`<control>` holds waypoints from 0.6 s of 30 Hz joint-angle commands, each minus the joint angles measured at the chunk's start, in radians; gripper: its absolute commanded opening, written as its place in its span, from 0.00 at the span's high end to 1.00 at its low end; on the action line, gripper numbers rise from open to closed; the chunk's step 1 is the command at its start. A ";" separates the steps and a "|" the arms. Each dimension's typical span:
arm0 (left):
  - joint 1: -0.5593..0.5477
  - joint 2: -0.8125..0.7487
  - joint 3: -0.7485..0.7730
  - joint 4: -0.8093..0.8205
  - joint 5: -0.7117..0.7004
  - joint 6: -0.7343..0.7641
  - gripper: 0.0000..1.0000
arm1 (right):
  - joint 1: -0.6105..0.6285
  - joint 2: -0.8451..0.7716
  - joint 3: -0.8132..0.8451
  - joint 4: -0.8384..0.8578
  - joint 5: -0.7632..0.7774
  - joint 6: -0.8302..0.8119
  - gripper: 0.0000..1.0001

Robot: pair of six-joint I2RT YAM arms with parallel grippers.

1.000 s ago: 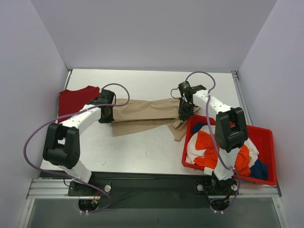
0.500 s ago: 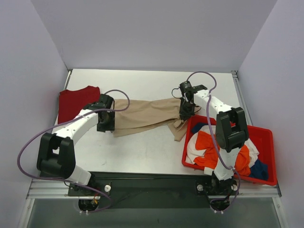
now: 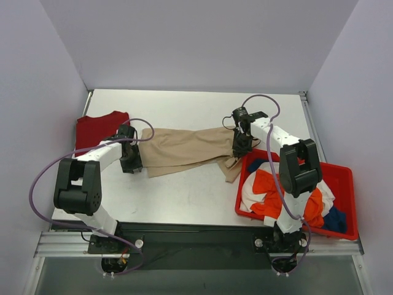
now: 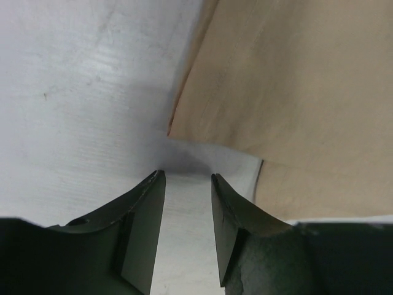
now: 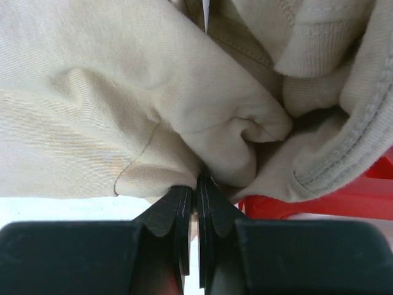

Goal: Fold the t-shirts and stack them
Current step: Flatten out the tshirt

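The beige t-shirt (image 3: 184, 150) lies stretched left to right, unfolded. The right gripper (image 5: 196, 184) is clamped on its right end, and the left gripper (image 4: 188, 176) stands apart, empty, beside its left edge. A dark red t-shirt (image 3: 95, 130) lies far left, perhaps folded. Other tees (image 3: 270, 187) wait in the red bin (image 3: 344, 178).

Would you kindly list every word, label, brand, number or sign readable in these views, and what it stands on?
None: no readable text in any view. The beige t-shirt, the dark red t-shirt and the red bin show no lettering.

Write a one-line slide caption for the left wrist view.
Left arm's open fingers over the table, just short of the beige t-shirt.
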 commanded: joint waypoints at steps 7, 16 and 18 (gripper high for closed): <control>0.035 0.090 0.093 0.088 -0.058 0.011 0.55 | -0.008 -0.084 -0.036 -0.057 0.025 -0.013 1.00; 0.035 0.125 0.082 0.118 -0.006 -0.003 0.65 | -0.008 -0.083 -0.032 -0.059 0.023 -0.014 1.00; 0.035 0.124 0.065 0.128 0.034 -0.006 0.77 | -0.006 -0.081 -0.027 -0.059 0.020 -0.013 1.00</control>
